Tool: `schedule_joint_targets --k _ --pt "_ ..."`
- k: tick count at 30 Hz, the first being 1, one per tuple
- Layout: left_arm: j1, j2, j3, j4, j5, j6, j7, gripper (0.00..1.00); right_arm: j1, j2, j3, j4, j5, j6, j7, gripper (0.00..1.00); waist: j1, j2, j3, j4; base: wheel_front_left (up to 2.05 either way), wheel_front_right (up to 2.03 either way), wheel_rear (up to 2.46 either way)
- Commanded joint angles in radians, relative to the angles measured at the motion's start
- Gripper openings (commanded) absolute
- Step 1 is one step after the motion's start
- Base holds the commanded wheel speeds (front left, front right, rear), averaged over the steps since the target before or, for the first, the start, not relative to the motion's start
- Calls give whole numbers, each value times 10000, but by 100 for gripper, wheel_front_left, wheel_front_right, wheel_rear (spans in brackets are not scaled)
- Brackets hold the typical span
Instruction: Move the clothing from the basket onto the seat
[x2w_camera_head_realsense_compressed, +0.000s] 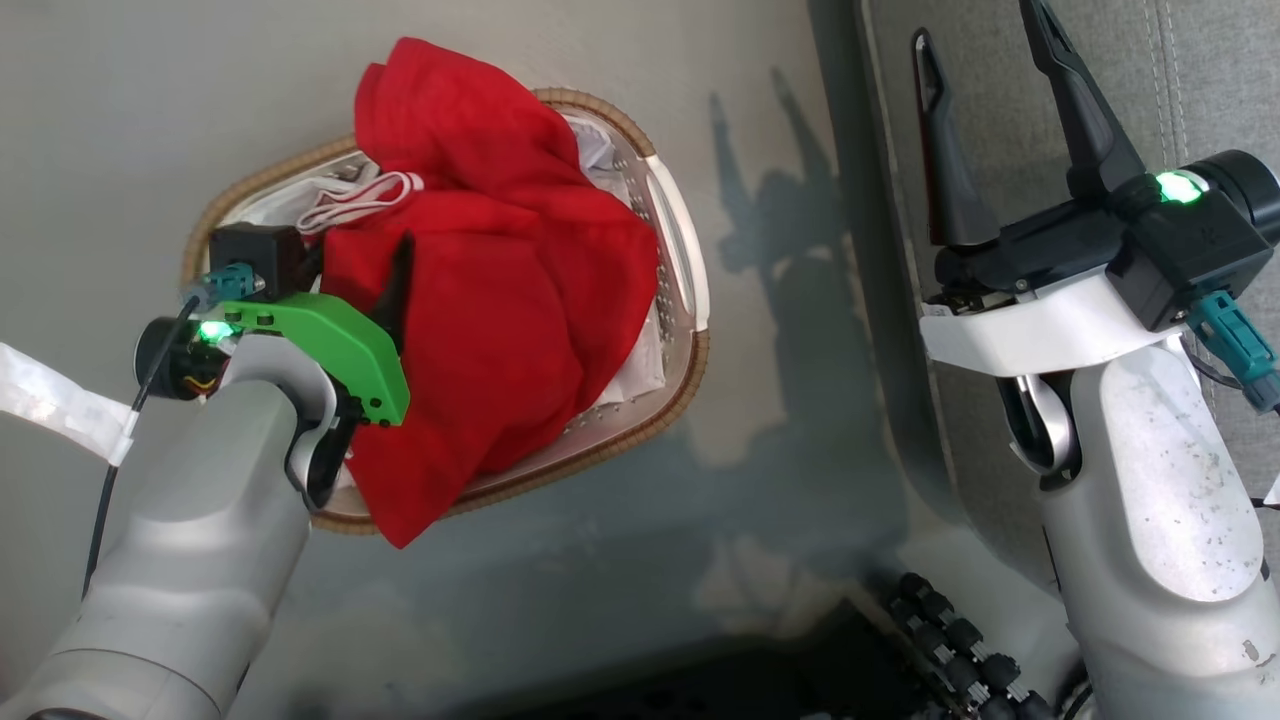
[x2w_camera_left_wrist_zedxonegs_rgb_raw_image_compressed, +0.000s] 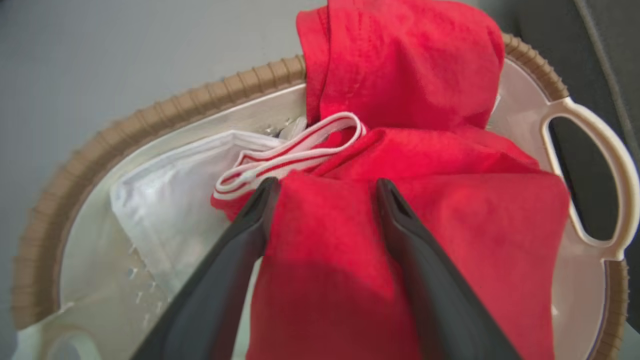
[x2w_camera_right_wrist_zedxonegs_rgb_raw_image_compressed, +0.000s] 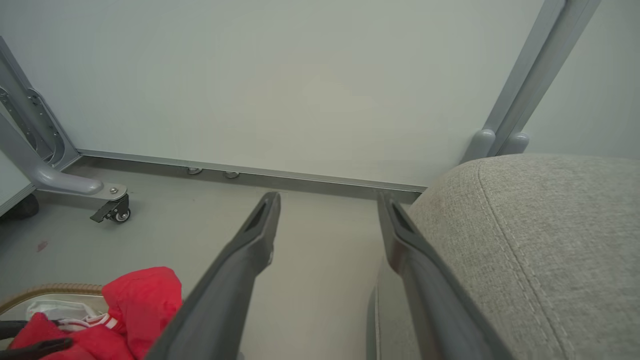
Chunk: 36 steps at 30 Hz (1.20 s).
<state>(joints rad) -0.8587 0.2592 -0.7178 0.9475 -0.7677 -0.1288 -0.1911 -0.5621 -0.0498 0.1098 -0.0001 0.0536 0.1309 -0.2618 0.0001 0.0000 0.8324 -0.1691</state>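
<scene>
Straddling a fold of the red fabric garment (x2w_camera_head_realsense_compressed: 500, 300) heaped in the brown-rimmed oval white plastic basket (x2w_camera_head_realsense_compressed: 690, 290), I am holding the fingers of my left gripper (x2w_camera_left_wrist_zedxonegs_rgb_raw_image_compressed: 325, 186) spread apart, risking a thin pinch that slips.

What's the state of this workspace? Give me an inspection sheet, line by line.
Surface: grey floor; basket stands on it beside the seat.
Job's things: red clothing heaped in the basket, one fold hanging over the rim; white clothing beneath.
Clutter: nothing seen.
Grippers: left gripper open, fingers astride a clothing fold; right gripper open, by the seat's edge.
Cables: black cable by the left forearm; teal plug at the right wrist.
Surroundings: pale wall, castered grey frame.
</scene>
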Motion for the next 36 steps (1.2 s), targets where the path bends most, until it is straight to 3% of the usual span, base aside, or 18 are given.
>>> schedule_joint_targets --k 1,9,10,11,18,24,30,36 --pt "-193 90 -185 50 -331 -27 155 100 8 -25 -13 -42 56 -3 -48 100 -1 0 285 -210 0 0 0" --pt "221 314 -1935 -336 -1708 -27 789 100 -43 -27 9 205 100 -3 -48 100 -1 0 145 -138 0 0 0" --pt "256 350 -2161 -342 -1857 -27 754 14 -62 -27 24 244 114 -3 -48 100 -1 0 61 -140 0 0 0" --pt "290 354 -2249 -309 -1994 -27 653 0 -66 -29 26 279 132 -3 -48 100 -1 0 -28 -140 0 0 0" --pt "742 320 -3398 -365 -2615 -28 50 0 297 -29 -64 690 21 -3 -48 100 -1 0 -1145 -24 0 0 0" --pt "1216 45 -3747 -139 -2707 -28 -681 0 856 -39 26 1263 -137 -5 -48 100 -1 0 -2645 311 0 0 0" --pt "1814 -102 -2618 -701 -2163 -28 -737 0 1528 -33 64 1745 -76 -6 -48 100 -1 0 -4088 690 0 0 0" --pt "2841 -403 -989 -1749 -864 -28 -736 0 2316 -35 184 2213 15 -6 -48 100 -1 0 -5460 1045 0 0 0"
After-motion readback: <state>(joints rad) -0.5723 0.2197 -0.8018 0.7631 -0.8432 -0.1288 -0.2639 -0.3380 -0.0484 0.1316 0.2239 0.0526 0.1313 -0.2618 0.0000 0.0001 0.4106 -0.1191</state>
